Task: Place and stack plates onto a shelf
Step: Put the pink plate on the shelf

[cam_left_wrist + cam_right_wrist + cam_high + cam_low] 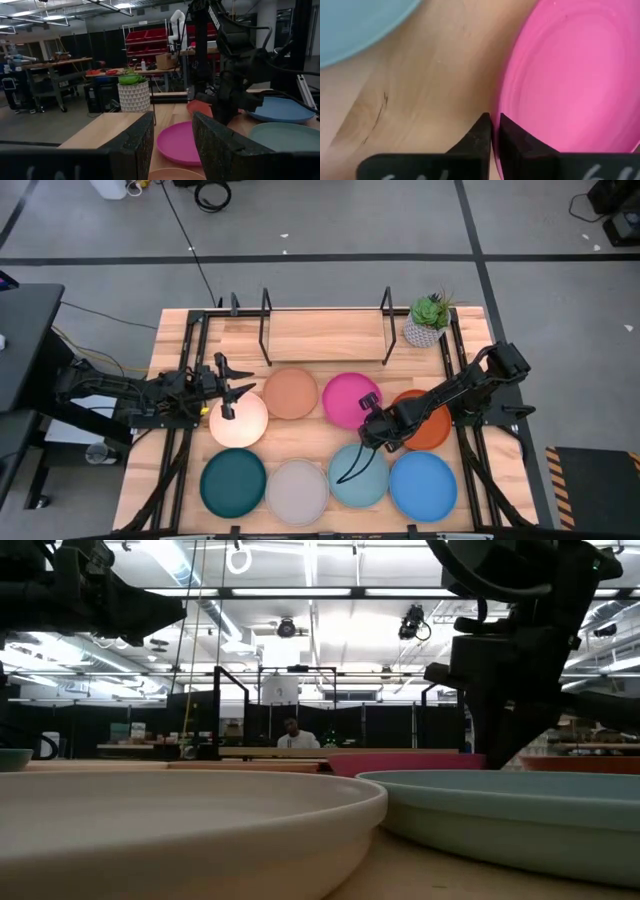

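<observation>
Eight round plates lie flat on the wood table: cream, peach, magenta, burnt orange, dark teal, light grey, pale aqua, bright blue. The black rod shelf stands at the far edge with nothing on it. My left gripper hovers open over the cream plate's far edge, pointing toward the table's right. My right gripper is down at the magenta plate's near right edge, shut on it. My right gripper pinches the magenta plate's rim on its near right side. One finger is inside the plate and the other outside over the table. The fingers come from above, pointing down. The plate is not lifted.
A green plant in a white pot stands by the shelf's right end. Plates fill the table's middle and near half. Bare wood lies inside the shelf. A person sits in the room beyond the far edge.
</observation>
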Robot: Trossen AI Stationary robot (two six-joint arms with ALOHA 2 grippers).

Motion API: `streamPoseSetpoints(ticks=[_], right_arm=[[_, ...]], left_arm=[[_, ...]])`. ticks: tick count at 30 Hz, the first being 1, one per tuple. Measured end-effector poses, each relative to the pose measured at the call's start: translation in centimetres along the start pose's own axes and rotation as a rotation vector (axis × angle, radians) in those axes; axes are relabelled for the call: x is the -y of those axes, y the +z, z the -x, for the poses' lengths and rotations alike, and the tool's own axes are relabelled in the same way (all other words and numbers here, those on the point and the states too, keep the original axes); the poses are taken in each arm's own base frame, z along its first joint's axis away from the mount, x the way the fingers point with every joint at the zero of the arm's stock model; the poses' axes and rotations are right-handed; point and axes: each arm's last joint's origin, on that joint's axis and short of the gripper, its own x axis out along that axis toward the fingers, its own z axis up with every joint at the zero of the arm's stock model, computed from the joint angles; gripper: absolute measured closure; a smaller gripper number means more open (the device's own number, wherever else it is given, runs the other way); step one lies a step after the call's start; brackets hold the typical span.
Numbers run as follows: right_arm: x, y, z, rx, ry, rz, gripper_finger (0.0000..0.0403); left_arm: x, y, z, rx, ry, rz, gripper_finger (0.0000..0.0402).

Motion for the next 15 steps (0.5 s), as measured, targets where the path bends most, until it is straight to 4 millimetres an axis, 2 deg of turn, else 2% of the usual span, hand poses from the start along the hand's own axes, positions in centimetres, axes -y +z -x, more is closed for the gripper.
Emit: streamPoseSetpoints(ticks=[4,9,15], right_arm=[[0.5,0.9,1.0,0.010,0.011,0.011,0.0380],[1.9,2.8,3.7,0.021,0.019,0.031,0.0377],[3.9,4.1,6.9,-0.017,-0.097,0.039,0.0377]], left_arm=[[0.0,0.0,0.0,0.000,0.000,0.000,0.0260],[0.0,0.0,0.0,0.001,0.000,0.001,0.0260],[0.0,-0.1,0.0,-0.005,-0.001,0.005,0.0260]])
